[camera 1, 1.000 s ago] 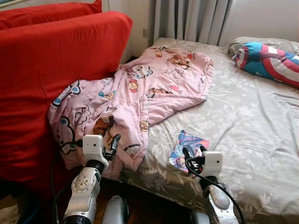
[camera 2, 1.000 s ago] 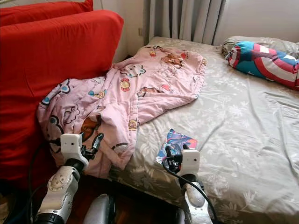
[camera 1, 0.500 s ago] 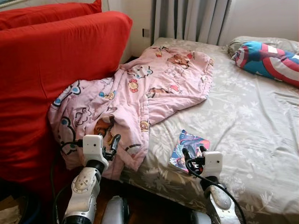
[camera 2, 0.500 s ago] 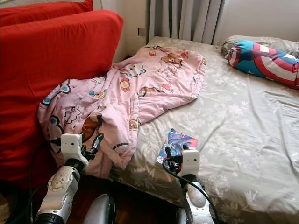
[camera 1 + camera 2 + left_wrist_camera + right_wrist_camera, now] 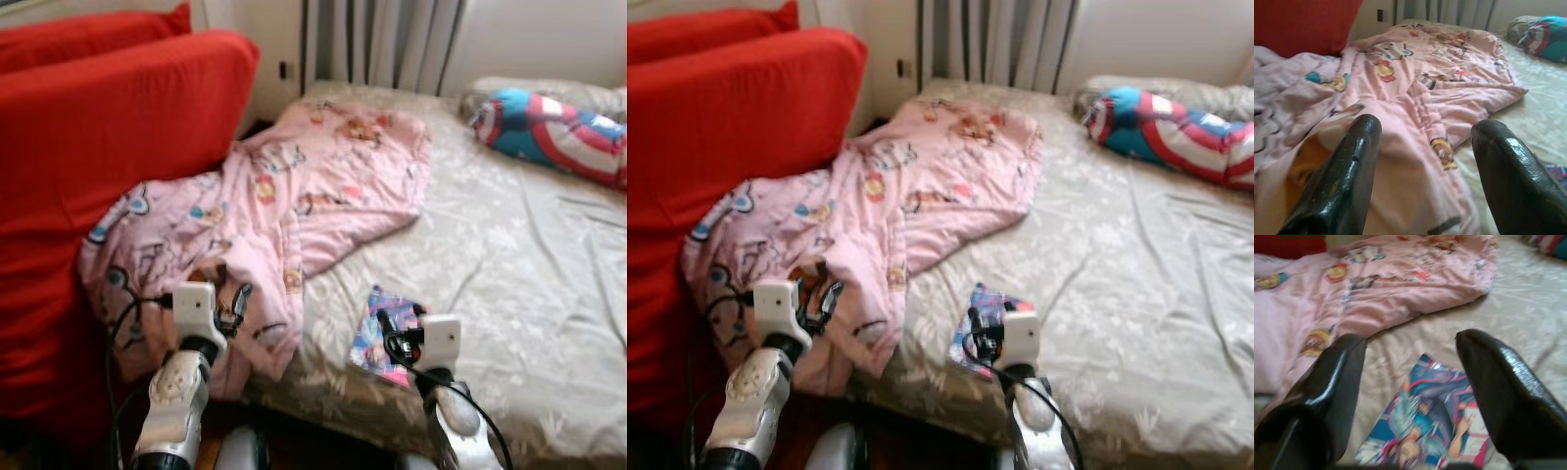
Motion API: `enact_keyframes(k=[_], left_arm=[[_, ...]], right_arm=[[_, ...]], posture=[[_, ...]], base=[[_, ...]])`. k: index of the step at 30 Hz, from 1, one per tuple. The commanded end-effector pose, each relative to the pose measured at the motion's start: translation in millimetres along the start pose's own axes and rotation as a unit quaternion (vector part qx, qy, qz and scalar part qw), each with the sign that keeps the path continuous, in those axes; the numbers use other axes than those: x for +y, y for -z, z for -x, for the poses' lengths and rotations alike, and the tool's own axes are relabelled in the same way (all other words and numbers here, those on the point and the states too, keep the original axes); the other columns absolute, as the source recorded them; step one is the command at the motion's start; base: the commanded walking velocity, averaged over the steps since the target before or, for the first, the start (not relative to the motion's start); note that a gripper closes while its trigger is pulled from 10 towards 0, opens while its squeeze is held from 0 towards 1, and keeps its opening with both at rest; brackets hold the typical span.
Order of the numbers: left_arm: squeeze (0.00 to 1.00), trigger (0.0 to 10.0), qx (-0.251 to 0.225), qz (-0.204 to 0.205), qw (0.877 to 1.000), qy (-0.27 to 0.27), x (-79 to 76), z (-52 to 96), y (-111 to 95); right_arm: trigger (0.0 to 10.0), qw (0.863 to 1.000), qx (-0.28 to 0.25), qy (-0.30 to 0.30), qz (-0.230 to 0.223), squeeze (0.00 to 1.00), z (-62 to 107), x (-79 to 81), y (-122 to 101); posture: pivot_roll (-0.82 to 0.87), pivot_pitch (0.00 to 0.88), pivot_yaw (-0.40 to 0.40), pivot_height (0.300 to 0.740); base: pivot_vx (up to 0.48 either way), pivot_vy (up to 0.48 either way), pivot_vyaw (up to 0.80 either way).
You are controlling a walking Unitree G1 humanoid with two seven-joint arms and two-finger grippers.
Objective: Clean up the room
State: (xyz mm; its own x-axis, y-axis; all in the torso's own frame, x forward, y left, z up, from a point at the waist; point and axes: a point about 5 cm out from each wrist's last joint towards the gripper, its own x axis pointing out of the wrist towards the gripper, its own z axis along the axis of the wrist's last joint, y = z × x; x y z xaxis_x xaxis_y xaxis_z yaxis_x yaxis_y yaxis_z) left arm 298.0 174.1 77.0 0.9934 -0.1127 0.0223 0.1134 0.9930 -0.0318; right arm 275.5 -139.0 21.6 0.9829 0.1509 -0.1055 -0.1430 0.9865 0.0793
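Note:
A pink cartoon-print blanket (image 5: 313, 186) lies crumpled over the left half of the bed and hangs off its near corner against the red sofa. A colourful picture book (image 5: 370, 348) lies flat on the grey floral sheet (image 5: 529, 274) near the front edge. My left gripper (image 5: 230, 299) is open and points at the hanging blanket (image 5: 1415, 88), not touching it. My right gripper (image 5: 397, 323) is open well above the near end of the book (image 5: 1430, 431), with nothing between its fingers.
A red sofa (image 5: 98, 127) stands tight against the bed's left side. A blue, red and white shield-print pillow (image 5: 549, 127) lies at the head of the bed. Grey curtains (image 5: 377, 39) hang behind. The right half of the sheet is bare.
The whole picture has shifted a little to the left and blurred, so the camera moved. Both arms have moved a little, and the blanket and book lie as before.

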Motion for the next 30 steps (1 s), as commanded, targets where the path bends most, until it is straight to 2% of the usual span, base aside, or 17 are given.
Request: enact_keyframes(k=[1, 11, 21, 23, 30], left_arm=[[0.0, 10.0, 0.004, -0.002, 1.0, 0.001, 0.7, -0.4, 0], [0.0, 10.0, 0.003, -0.002, 1.0, 0.003, 0.5, -0.8, 0], [0.0, 10.0, 0.001, 0.002, 1.0, 0.013, -2.1, -1.8, -2], [0.0, 10.0, -0.003, 0.001, 1.0, 0.026, -3.8, -5.7, -7], [0.0, 10.0, -0.007, 0.0, 0.999, 0.035, -4.7, -11.0, -13]], right_arm=[[10.0, 1.0, 0.0, -0.002, -0.001, 0.0, -1.1, 1.8, 0], [10.0, 1.0, 0.001, -0.003, -0.003, 0.0, -3.5, 3.4, -1], [10.0, 0.999, 0.046, -0.002, -0.027, 0.0, -7.0, 3.5, 9], [10.0, 0.996, 0.071, 0.006, -0.047, 0.0, -13.5, 3.3, 11], [10.0, 0.993, 0.101, 0.021, -0.062, 0.0, -25.1, 4.5, 9]], posture=[[-0.04, 0.032, -0.01, 0.612], [-0.04, 0.032, -0.009, 0.612], [-0.04, 0.043, -0.006, 0.612], [-0.02, 0.056, -0.004, 0.612], [0.0, 0.079, 0.004, 0.612]], base=[[0.36, 0.0, 0.0], [0.364, 0.0, 0.0], [0.0, 0.0, 0.0], [0.0, 0.0, 0.0], [0.0, 0.0, 0.0]])
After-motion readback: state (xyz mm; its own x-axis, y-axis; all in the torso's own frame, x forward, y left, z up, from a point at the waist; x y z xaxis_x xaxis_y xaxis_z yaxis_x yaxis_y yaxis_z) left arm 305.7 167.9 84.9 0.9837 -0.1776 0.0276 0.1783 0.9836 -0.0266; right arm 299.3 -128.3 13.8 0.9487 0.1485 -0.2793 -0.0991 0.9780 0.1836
